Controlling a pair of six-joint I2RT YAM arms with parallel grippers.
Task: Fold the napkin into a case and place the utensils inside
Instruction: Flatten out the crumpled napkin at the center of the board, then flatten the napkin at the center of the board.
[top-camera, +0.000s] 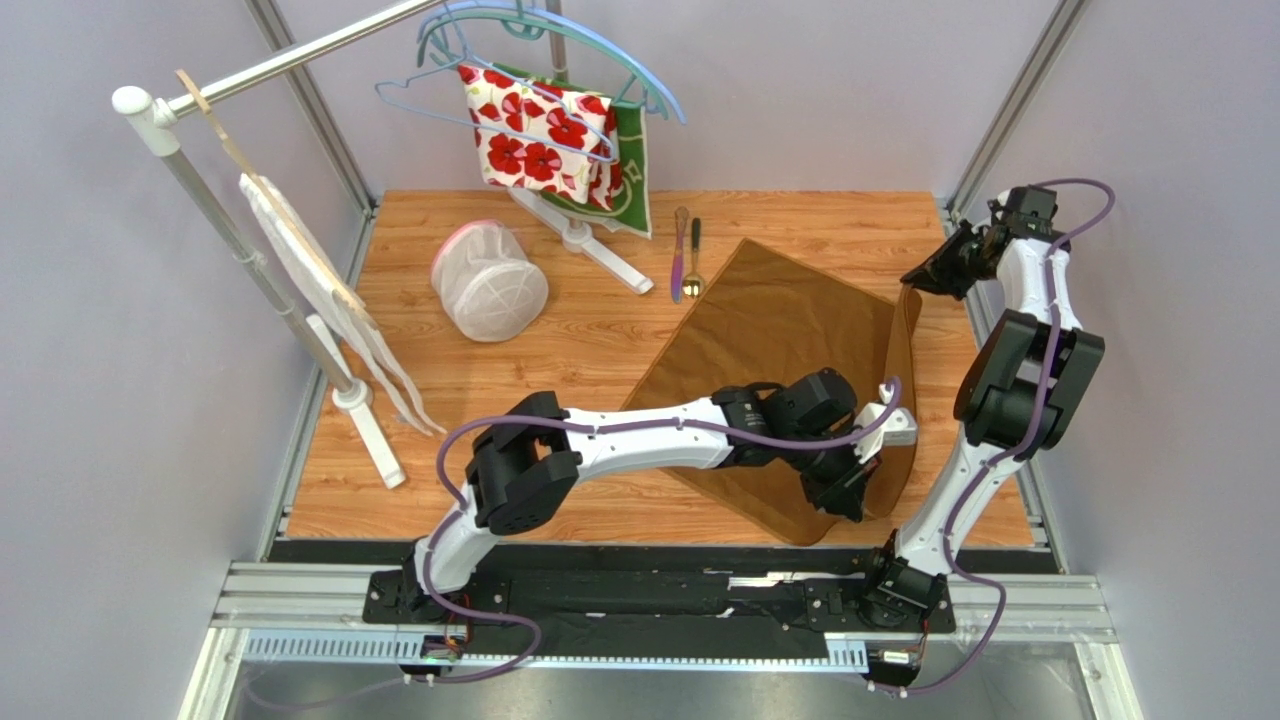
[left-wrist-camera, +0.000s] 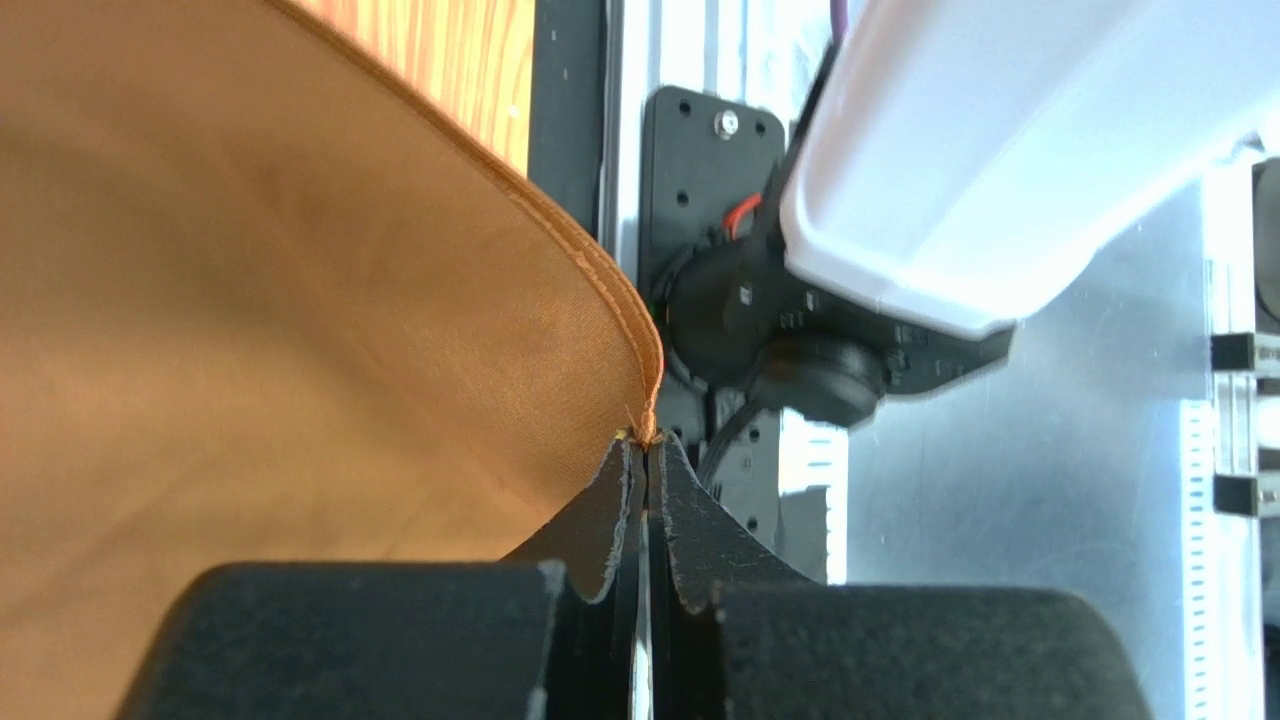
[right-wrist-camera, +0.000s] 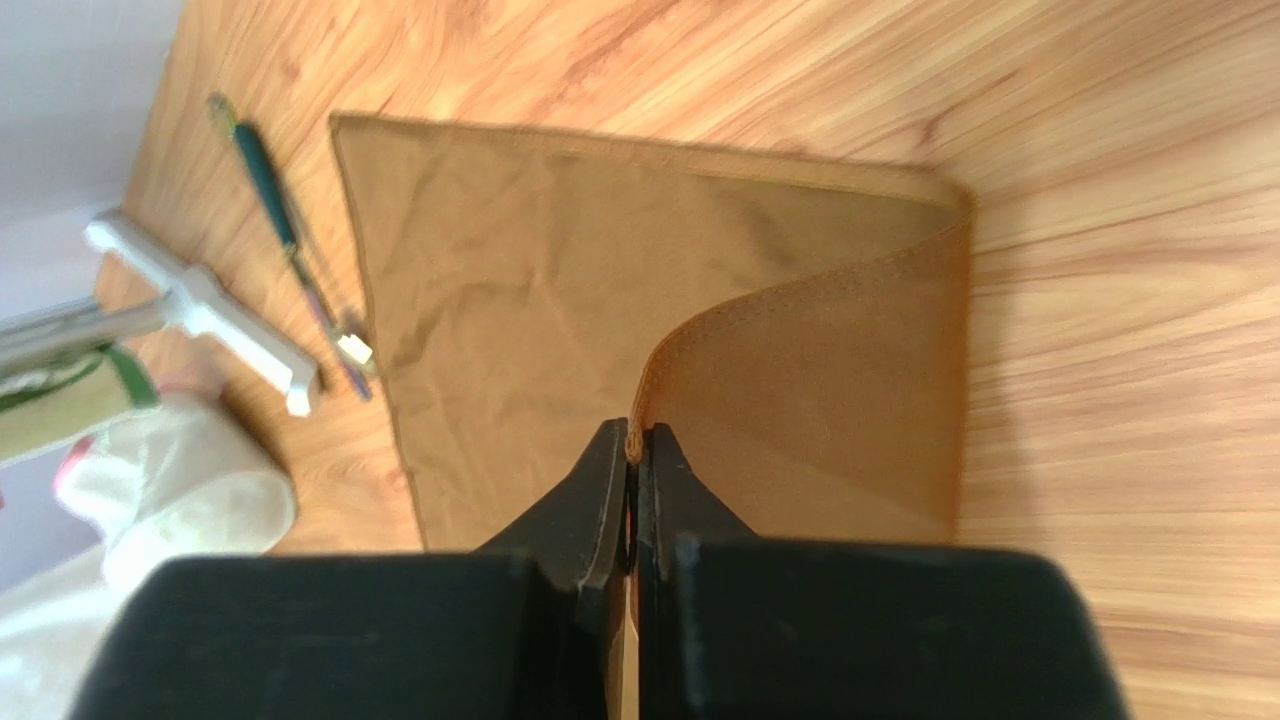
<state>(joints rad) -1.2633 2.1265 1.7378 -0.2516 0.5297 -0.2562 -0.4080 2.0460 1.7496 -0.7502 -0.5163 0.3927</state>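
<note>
The left end effector (left-wrist-camera: 646, 462) is pinching one napkin (left-wrist-camera: 271, 300) corner, jaws closed. The right end effector (right-wrist-camera: 634, 450) is gripping another corner, raised above the table (right-wrist-camera: 1112, 225). The utensils (right-wrist-camera: 293, 255) are lying to its far left, seemingly just beside the cloth.

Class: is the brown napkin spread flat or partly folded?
Partly folded: left gripper and right gripper hold the napkin edge raised; rest lies flat.

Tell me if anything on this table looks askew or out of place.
Nothing looks spilled or damaged. The napkin lies diagonally with its right edge lifted, only because the left gripper and the right gripper each pinch its hem. The white mesh basket seems tipped onto its side.
</note>
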